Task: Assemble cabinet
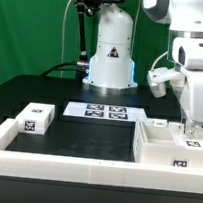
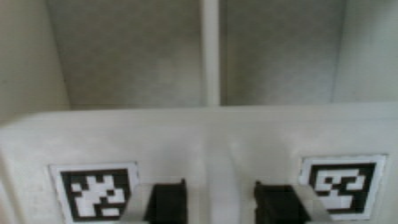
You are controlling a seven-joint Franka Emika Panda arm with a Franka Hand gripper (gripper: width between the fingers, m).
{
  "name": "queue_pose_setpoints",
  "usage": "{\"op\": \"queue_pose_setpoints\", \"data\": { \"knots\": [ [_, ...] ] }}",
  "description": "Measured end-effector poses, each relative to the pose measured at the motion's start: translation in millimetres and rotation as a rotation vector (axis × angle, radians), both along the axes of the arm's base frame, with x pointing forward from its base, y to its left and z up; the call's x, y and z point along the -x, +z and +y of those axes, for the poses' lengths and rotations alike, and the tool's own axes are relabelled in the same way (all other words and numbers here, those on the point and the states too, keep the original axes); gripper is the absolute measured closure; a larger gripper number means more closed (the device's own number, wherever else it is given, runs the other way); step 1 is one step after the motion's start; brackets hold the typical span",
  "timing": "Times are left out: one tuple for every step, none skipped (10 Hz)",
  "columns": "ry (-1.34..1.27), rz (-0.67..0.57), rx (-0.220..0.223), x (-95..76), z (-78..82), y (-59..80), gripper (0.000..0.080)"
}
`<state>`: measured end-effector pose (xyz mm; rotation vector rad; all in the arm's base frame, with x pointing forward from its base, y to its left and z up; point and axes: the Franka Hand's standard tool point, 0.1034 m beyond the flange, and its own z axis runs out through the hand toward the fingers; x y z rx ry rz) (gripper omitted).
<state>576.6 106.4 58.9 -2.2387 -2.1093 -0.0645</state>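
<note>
The cabinet (image 1: 169,148), a large white box with inner compartments and tag markers, lies at the exterior view's right on the black table. My gripper (image 1: 190,129) hangs straight down over its far right part, fingertips at its wall. In the wrist view the cabinet (image 2: 214,140) fills the picture: two compartments split by a thin divider, then a white wall with two tags. My gripper (image 2: 222,203) has its two dark fingers (image 2: 169,203) apart, low against that wall between the tags. White plastic shows between them. No grip is visible.
A small white tagged block (image 1: 34,119) lies at the exterior view's left. The marker board (image 1: 106,112) lies in the middle by the robot's base (image 1: 111,60). A long low white border wall (image 1: 63,162) runs along the front and left.
</note>
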Motion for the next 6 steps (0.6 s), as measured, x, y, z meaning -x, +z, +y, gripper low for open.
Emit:
{"op": "queue_pose_setpoints", "data": {
  "knots": [
    [0.0, 0.0, 0.0, 0.0, 0.0, -0.1, 0.0517],
    [0.0, 0.0, 0.0, 0.1, 0.0, -0.2, 0.0315],
    [0.0, 0.001, 0.0, 0.2, 0.0, -0.3, 0.018],
    [0.0, 0.001, 0.0, 0.2, 0.0, -0.4, 0.018],
    [0.0, 0.001, 0.0, 0.3, 0.0, -0.5, 0.0042],
    [0.0, 0.001, 0.0, 0.3, 0.0, -0.6, 0.0013]
  ]
}}
